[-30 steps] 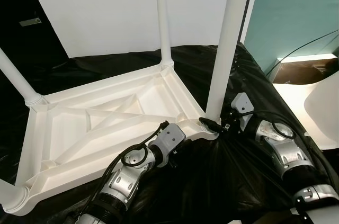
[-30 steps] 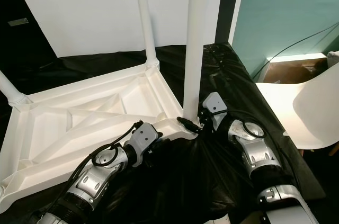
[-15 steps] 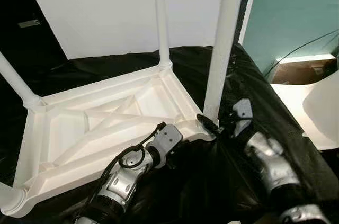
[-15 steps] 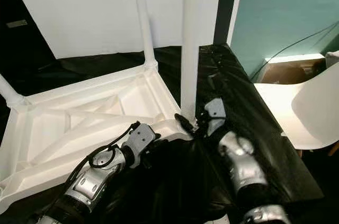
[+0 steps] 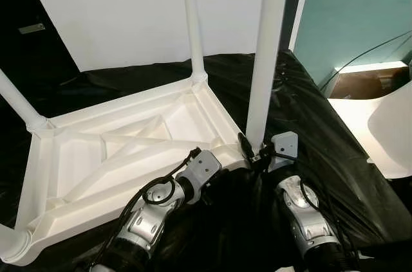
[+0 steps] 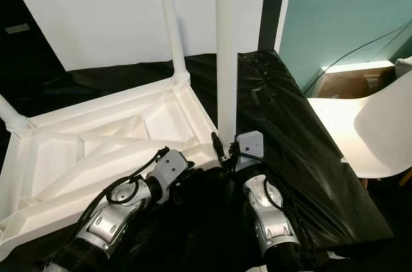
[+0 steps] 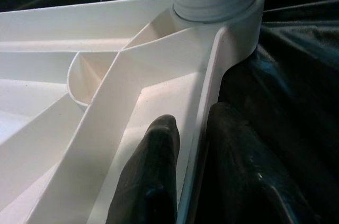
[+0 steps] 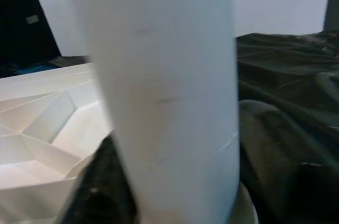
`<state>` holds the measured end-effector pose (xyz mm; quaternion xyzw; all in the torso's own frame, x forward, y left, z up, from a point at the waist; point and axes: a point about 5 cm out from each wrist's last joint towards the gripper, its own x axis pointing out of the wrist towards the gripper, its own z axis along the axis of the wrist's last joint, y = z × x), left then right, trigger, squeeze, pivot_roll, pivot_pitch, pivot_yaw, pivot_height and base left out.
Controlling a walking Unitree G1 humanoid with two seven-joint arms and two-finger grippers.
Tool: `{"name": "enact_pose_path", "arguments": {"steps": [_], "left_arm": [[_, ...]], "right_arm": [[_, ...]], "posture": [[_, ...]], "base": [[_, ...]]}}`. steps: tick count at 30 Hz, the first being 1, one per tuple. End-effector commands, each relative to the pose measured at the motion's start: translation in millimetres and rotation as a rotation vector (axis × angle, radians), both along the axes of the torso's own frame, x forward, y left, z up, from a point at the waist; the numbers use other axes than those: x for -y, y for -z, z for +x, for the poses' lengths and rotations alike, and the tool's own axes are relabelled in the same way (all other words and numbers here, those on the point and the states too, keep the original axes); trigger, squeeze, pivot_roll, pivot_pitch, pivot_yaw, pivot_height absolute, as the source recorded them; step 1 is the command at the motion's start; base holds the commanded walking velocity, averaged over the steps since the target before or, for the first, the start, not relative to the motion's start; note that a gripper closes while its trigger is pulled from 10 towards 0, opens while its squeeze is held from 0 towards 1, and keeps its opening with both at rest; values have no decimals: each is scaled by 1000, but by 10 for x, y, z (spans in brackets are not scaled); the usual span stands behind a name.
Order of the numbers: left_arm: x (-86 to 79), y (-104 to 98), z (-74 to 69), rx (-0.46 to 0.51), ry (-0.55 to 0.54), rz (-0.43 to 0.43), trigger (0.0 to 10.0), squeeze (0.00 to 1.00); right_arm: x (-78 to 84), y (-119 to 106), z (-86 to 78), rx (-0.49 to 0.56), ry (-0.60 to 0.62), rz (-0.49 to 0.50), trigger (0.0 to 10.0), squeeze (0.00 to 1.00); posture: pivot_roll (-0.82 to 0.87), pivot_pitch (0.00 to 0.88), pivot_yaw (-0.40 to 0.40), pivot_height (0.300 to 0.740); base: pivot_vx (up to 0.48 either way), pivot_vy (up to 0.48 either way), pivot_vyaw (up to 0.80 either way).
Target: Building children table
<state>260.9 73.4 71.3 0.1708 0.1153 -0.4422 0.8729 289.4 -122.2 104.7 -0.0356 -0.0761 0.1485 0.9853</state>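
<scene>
I am looking at the white table top [image 5: 122, 150] lying upside down on the black sheet [image 5: 322, 137], ribs facing up, with four legs standing in its corners. The near-right leg [image 5: 267, 53] is standing upright in its socket at the corner closest to me. My right gripper [image 5: 252, 150] is pinching the foot of that leg, one black finger on either side of it in the right wrist view [image 8: 100, 181]. A second ago this arm was reaching in from further right; now its forearm is swinging inward and sitting almost straight below the leg. My left gripper [image 7: 197, 181] is staying where it was, its fingers [image 7: 153, 176] pressed onto the table's near rim, one inside the lip and one outside, just short of the ribbed socket. A white chair [image 6: 380, 130] is standing beyond the sheet's right edge.
</scene>
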Motion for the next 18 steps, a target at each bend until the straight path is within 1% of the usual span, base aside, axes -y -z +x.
{"name": "enact_pose_path", "arguments": {"steps": [1,2,3,4,5,6,8,9,10,11,14,15,16,17,18], "left_arm": [[-252,509,-257,-242,17,177,10000,0],[-252,509,-257,-242,17,177,10000,0],[-260,506,-256,-240,16,180,10000,0],[-258,503,-247,-238,15,181,10000,0],[-258,503,-247,-238,15,181,10000,0],[-245,501,-236,-237,15,180,10000,0],[-222,497,-223,-234,16,178,10000,0],[-222,497,-223,-234,16,178,10000,0],[-213,495,-218,-233,17,178,10000,0],[-213,495,-218,-233,17,178,10000,0],[-202,485,-207,-229,18,176,10000,0],[-202,485,-207,-229,18,176,10000,0],[-200,481,-206,-227,18,175,10000,0],[-198,477,-205,-226,18,174,10000,0],[-197,475,-206,-225,19,172,10000,0]], "right_arm": [[27,2,31,-15,-31,-22,10000,1000],[27,2,31,-15,-31,-22,10000,1000],[3,-7,44,-10,-70,-44,10000,1000],[38,-29,101,-14,-122,-79,10000,0],[38,-29,101,-14,-122,-79,10000,0],[91,-59,168,-29,-172,-110,10000,0],[174,-108,257,-60,-235,-144,10000,0],[174,-108,257,-60,-235,-144,10000,0],[198,-118,282,-84,-277,-163,10000,0],[198,-118,282,-84,-277,-163,10000,0],[258,-151,314,-121,-355,-194,10000,0],[258,-151,314,-121,-355,-194,10000,0],[273,-158,314,-130,-383,-204,3059,0],[282,-159,308,-135,-407,-213,0,0],[288,-158,305,-138,-425,-218,0,0]], "posture": [[11,0,80,740],[11,0,80,740],[12,0,77,740],[10,0,72,740],[10,0,72,740],[7,0,70,740],[2,0,67,740],[2,0,67,740],[2,0,67,740],[2,0,67,740],[-5,0,64,740],[-5,0,64,740],[-6,0,64,740],[-5,0,62,740],[-5,0,63,740]], "base": [[0,0,0],[0,0,0],[0,0,0],[0,0,0],[0,0,0],[0,0,0],[0,0,0],[0,0,0],[0,0,0],[0,0,0],[0,0,0],[0,0,0],[0,0,0],[0,0,0],[0,0,0]]}}
